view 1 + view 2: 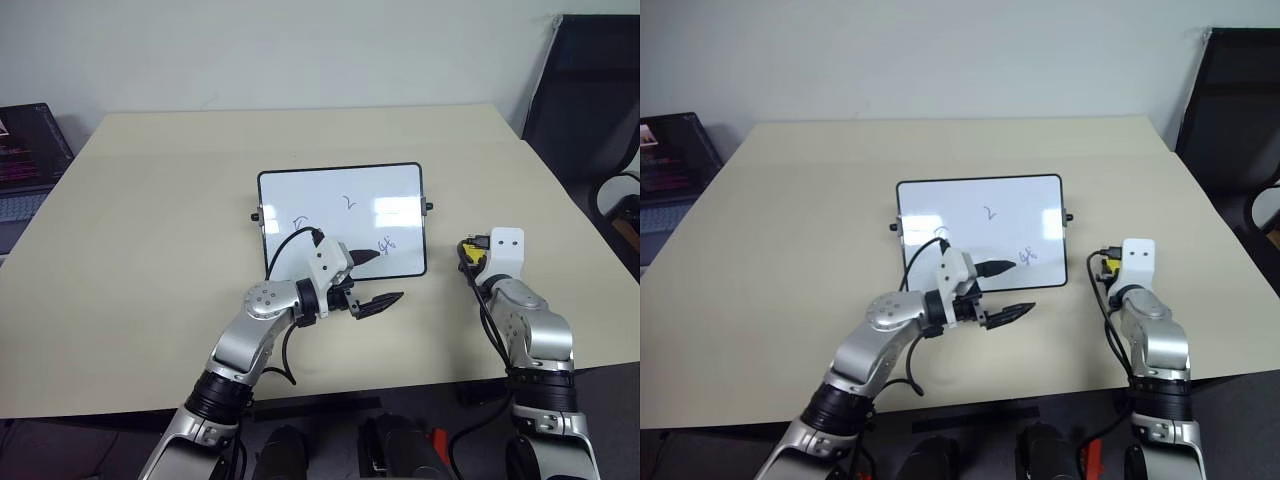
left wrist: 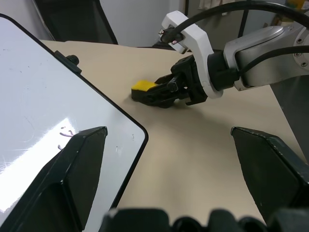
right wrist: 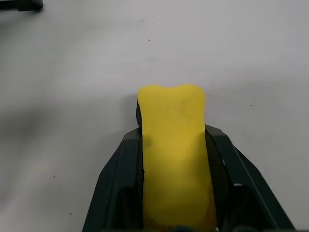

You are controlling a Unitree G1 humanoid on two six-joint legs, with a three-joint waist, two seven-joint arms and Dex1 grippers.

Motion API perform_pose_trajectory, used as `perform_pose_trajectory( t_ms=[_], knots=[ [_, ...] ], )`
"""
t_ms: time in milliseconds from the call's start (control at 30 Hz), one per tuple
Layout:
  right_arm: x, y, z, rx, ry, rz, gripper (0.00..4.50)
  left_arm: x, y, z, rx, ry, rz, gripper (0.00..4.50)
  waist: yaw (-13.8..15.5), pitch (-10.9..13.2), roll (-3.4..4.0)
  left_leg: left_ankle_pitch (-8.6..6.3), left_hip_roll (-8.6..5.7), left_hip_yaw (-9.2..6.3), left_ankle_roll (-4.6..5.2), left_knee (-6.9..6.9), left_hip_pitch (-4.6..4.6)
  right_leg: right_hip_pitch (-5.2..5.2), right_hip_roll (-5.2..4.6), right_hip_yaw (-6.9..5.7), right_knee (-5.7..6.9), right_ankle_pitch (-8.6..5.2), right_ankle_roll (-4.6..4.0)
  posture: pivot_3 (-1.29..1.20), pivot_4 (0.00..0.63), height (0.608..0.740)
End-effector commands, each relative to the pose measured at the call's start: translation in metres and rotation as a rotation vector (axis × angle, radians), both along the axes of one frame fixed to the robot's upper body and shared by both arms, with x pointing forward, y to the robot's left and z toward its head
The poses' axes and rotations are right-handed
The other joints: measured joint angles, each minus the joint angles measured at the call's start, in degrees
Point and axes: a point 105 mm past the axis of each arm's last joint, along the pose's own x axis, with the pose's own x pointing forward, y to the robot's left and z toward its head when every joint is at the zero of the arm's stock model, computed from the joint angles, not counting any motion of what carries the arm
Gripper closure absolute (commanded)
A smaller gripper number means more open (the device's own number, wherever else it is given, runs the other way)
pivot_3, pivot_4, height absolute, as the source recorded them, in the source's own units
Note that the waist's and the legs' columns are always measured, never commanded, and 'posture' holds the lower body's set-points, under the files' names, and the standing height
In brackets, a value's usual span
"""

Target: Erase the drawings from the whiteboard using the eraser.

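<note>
**Eraser gripped beside board**

The eraser [image 3: 174, 159] is being pinched by the right fingers [image 2: 166, 92], closed on its sides, on the worktop [image 1: 150, 200] right of the whiteboard [image 1: 340, 215]. Left fingers [image 1: 365, 282] are being held wide open, empty, over the board's near edge by the drawings [image 1: 387, 244].

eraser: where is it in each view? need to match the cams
Left eye view: eraser on the table right of the whiteboard, under the right gripper.
Right eye view: the same spot, right of the board's lower right corner.
Left wrist view: yellow block in the right gripper's black fingers, beyond the board's corner.
Right wrist view: centre, squeezed between both fingers.
Shared landmark: the whiteboard's lower right corner, except in the right wrist view.
</note>
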Motion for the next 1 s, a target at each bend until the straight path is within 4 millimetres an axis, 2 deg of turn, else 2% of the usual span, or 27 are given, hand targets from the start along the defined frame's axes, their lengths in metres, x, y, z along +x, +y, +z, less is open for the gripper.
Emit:
perform_pose_trajectory(
  t_ms=[33, 600, 633, 700, 833, 1000],
  knots=[
    [0.0046, 0.0, 0.0151, 0.007, -0.056, -0.005, 3.22, -0.0025, -0.0038, 0.0131, -0.028, -0.043, -0.016, 0.0, 0.0, 0.0, 0.0, 0.0, 0.0, 0.0, 0.0, 0.0, 0.0, 0.0, 0.0, 0.0, 0.0, 0.0, 0.0, 0.0, 0.15, 0.74],
    [0.0038, 0.0035, 0.0105, -0.007, -0.04, 0.015, 3.22, -0.003, -0.0039, 0.0132, -0.025, -0.049, -0.016, 0.0, 0.01, 0.0, 0.0, 0.0, 0.0, 0.0, 0.0, 0.0, 0.0, 0.0, 0.0, 0.0, -0.01, 0.0, 0.0, 0.0, 0.15, 0.74],
    [0.0038, 0.0036, 0.0105, -0.008, -0.04, 0.016, 2.51, -0.0031, -0.0037, 0.0131, -0.025, -0.049, -0.016, 0.0, 0.01, 0.0, 0.0, 0.0, 0.0, 0.0, 0.0, 0.0, 0.0, 0.0, 0.0, 0.0, -0.01, 0.0, 0.0, 0.0, 0.15, 0.74],
    [0.0037, 0.003, 0.0105, -0.017, -0.039, 0.013, 1.97, -0.0033, -0.0034, 0.0129, -0.025, -0.049, -0.014, 0.0, 0.01, 0.0, 0.0, 0.0, 0.0, 0.0, 0.0, 0.0, 0.0, 0.0, 0.0, 0.0, -0.01, 0.0, 0.0, 0.0, 0.15, 0.74],
    [0.0042, 0.0038, 0.0111, -0.005, -0.04, 0.018, 0.6, -0.0034, -0.0037, 0.0127, -0.025, -0.049, -0.014, 0.0, 0.01, 0.0, 0.0, 0.0, 0.0, 0.0, 0.0, 0.0, 0.0, 0.0, 0.0, 0.0, -0.01, 0.0, 0.0, 0.0, 0.15, 0.74],
    [0.0045, 0.0028, 0.013, -0.003, -0.042, 0.015, 0.6, -0.0029, -0.0039, 0.0127, -0.025, -0.05, -0.013, 0.0, 0.01, 0.0, 0.0, 0.0, 0.0, 0.0, 0.0, 0.0, 0.0, 0.0, 0.0, 0.0, -0.01, 0.0, 0.0, 0.0, 0.15, 0.74]
  ],
)
